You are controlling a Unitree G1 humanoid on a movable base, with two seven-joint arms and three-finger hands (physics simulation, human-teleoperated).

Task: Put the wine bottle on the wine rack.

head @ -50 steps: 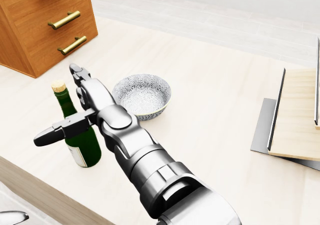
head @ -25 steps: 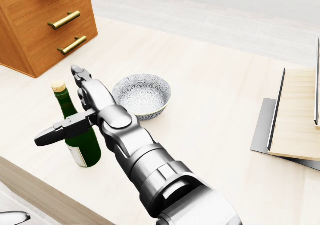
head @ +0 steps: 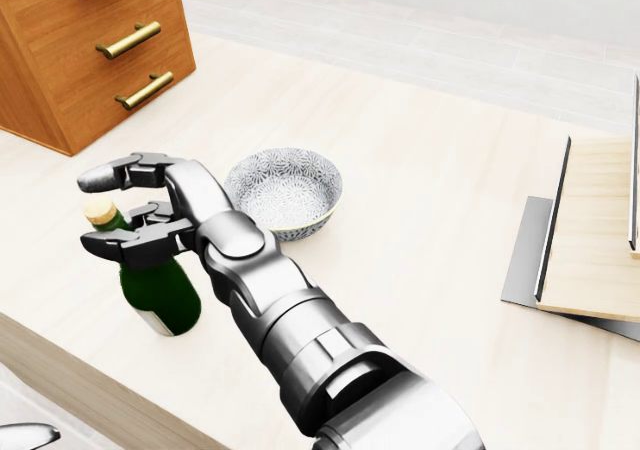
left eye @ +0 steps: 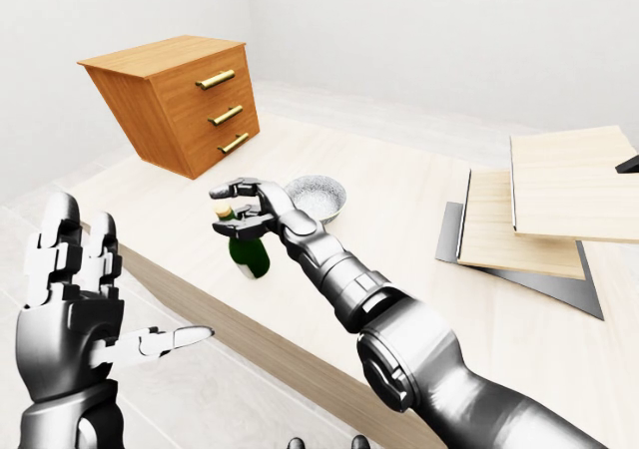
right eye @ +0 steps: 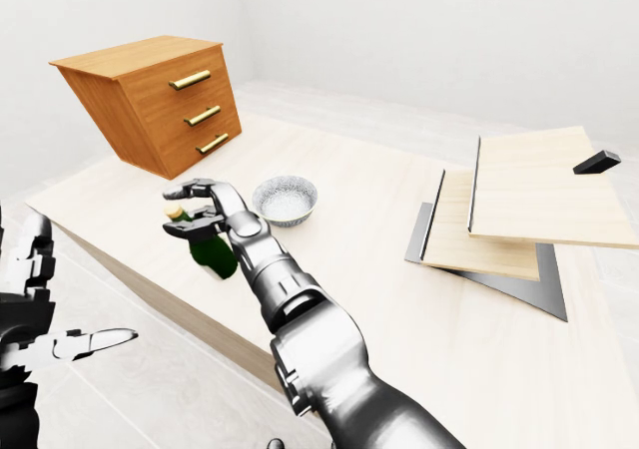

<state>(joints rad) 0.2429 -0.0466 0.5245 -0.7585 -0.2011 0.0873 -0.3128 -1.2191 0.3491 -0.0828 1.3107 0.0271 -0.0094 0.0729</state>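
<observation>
The green wine bottle (head: 155,295) with a cork stands on the pale wooden table (head: 430,160) at the left of the head view, leaning to the left. My right hand (head: 92,213) has its fingers curled round the bottle's neck just below the cork. My left hand (left eye: 100,299) is open and empty, low at the left of the left-eye view and off the table. The wine rack (left eye: 529,220), slanted wooden boards on a grey base, sits at the right of the table, far from the bottle.
A patterned bowl (head: 283,190) sits just right of the bottle, beside my right forearm. A wooden chest of drawers (head: 90,40) with brass handles stands at the top left. The table's near edge (head: 80,380) runs just below the bottle.
My right hand's fingers, spread open beside the bottle before, have curled round its neck. The bottle has tipped a little to the left.
</observation>
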